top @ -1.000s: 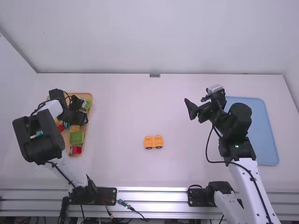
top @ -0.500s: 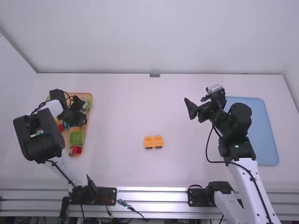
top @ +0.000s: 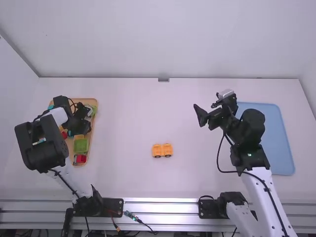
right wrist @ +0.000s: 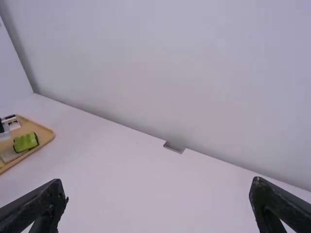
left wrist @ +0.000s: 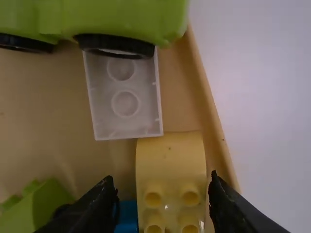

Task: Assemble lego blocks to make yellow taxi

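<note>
Yellow block (left wrist: 170,162) lies inside the wooden tray (left wrist: 212,116), near its wall and between the wide-set fingers of the left gripper (left wrist: 162,179). From where I stand, its long axis runs roughly as those fingers point, so closing should pinch the long sides. Nearer by far, the left arm (top: 40,145) bends over it; the right gripper (right wrist: 159,181) hangs spread, well apart

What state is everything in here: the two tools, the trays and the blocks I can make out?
Left tool: open, around the yellow block
Yellow block: studs up, not gripped
Tan tray: holding mixed blocks
White block: upside down, hollow side up
Green block: wheels attached
Orange-yellow wheeled blocks: side by side, outside the tan tray
Right tool: open, empty
Blue tray: lying flat
</note>
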### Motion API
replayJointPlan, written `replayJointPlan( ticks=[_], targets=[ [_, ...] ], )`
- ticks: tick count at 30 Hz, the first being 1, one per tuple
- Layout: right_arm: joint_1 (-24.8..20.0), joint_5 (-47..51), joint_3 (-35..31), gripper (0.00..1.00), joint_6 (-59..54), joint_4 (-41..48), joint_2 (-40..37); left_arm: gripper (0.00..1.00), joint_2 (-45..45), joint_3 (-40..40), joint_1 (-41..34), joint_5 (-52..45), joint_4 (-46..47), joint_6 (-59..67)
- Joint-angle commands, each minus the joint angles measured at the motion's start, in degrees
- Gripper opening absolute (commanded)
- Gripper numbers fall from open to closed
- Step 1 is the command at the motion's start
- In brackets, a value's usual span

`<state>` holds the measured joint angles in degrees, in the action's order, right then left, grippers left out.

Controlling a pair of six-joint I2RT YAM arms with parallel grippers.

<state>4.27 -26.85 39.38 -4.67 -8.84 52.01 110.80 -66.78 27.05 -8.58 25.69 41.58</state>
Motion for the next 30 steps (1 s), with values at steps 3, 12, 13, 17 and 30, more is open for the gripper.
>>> replayJointPlan(
  ticks=[3,12,13,17,30],
  targets=[
    [-0.11,-0.15,2.03,0.99,0.17,-0.17,0.13,0.51,0.85,1.05,-0.44,0.28,-0.79,-2.45],
    [-0.04,-0.17,2.03,0.99,0.17,-0.28,0.13,0.47,0.85,3.76,-0.55,0.11,-4.44,-3.91],
    [-0.09,-0.17,2.03,0.99,0.17,-0.35,0.13,0.47,0.85,3.76,-0.55,0.11,-4.55,-3.91],
    [-0.13,-0.13,2.03,0.99,0.17,-0.31,0.13,0.24,0.85,3.65,-0.33,0.11,-6.01,-6.21],
    [-0.20,-0.15,2.03,0.99,0.20,-0.04,0.13,0.02,0.83,-5.01,-1.44,0.50,-0.42,-17.00]
  ],
)
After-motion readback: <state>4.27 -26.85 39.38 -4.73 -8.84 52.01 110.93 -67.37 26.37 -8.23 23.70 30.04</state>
